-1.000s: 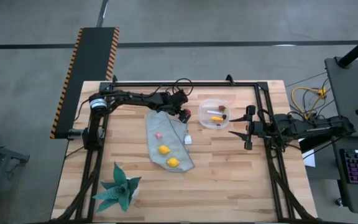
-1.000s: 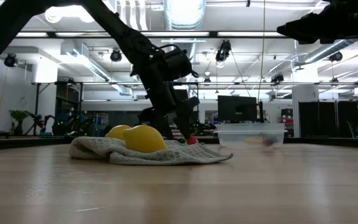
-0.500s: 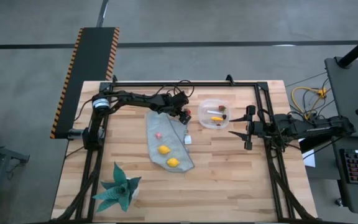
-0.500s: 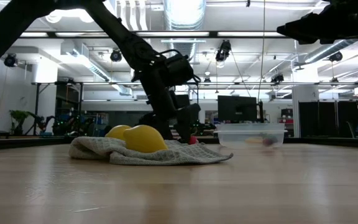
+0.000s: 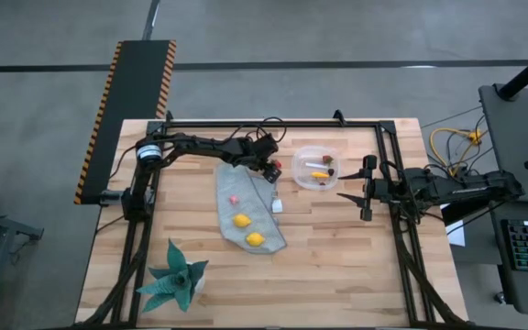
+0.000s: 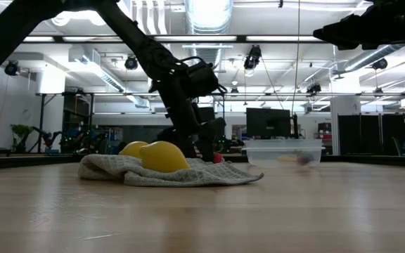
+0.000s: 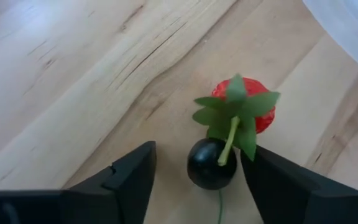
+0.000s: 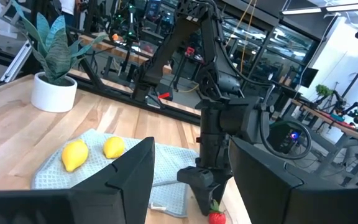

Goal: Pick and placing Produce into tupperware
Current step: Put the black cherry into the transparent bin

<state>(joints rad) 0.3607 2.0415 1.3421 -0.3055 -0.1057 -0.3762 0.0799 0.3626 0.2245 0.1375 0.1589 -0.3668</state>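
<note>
My left gripper [image 5: 271, 170] [image 7: 199, 149] is open and low over the table, between the grey-blue cloth [image 5: 246, 206] and the tupperware [image 5: 317, 168]. Its fingers stand on either side of a small dark round piece [image 7: 210, 163]. A red strawberry with green leaves [image 7: 244, 111] lies just beyond that piece on the wood. The clear tupperware holds a yellow-orange stick [image 5: 320, 174] and small dark pieces. Two lemons [image 5: 242, 220] [image 5: 256, 239] and a pink piece [image 5: 233, 198] rest on the cloth. My right gripper [image 5: 367, 188] waits, open, to the right of the tupperware.
A small white cube [image 5: 276, 206] sits at the cloth's right edge. A teal spiky plant in a white pot [image 5: 177, 282] stands near the table's near left corner. A black frame [image 5: 273, 122] borders the table's far edge and sides. Bare wood lies near the cloth and to its right.
My left gripper has sunk a little toward the table by the red strawberry, staying open. The right arm and the produce have kept still.
</note>
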